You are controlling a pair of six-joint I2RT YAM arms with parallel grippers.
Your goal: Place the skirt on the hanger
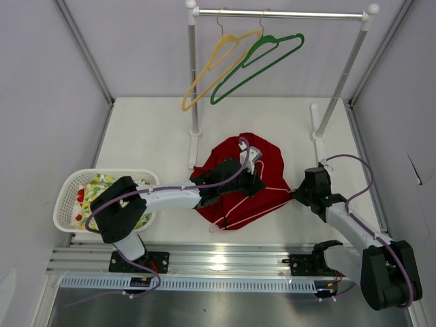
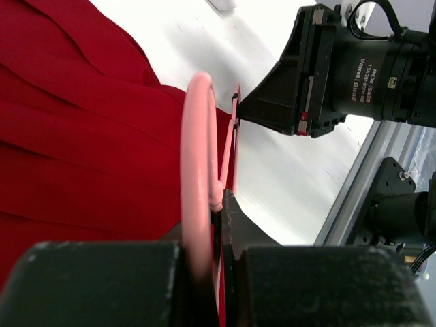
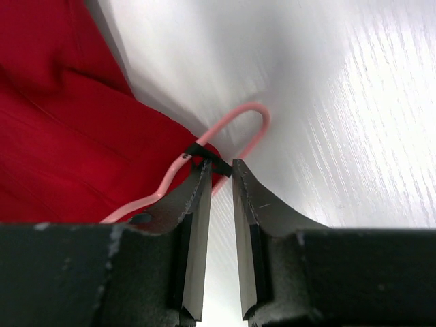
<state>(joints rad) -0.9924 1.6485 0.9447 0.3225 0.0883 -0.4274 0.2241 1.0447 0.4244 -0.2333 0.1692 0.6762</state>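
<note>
The deep-red skirt (image 1: pixel 235 163) lies spread flat at the middle of the table. The thin pale pink hanger (image 1: pixel 216 227) lies across its near part, stretched between my two grippers. My left gripper (image 1: pixel 253 178) is over the skirt's middle. In the left wrist view the left gripper (image 2: pixel 219 211) is shut on the hanger (image 2: pixel 195 150), with the skirt (image 2: pixel 82 136) beneath. My right gripper (image 1: pixel 298 193) is at the skirt's right edge. In the right wrist view the right gripper (image 3: pixel 219 167) is closed to a narrow gap on the hanger's end (image 3: pixel 253 129), at a black clip (image 3: pixel 204 155).
A white basket (image 1: pixel 68 197) holding floral cloth (image 1: pixel 102 187) sits at the left. A clothes rack (image 1: pixel 286 13) stands at the back with a yellow hanger (image 1: pixel 211 68) and a green hanger (image 1: pixel 262 61). Its posts (image 1: pixel 194 129) (image 1: pixel 327 116) stand just behind the skirt.
</note>
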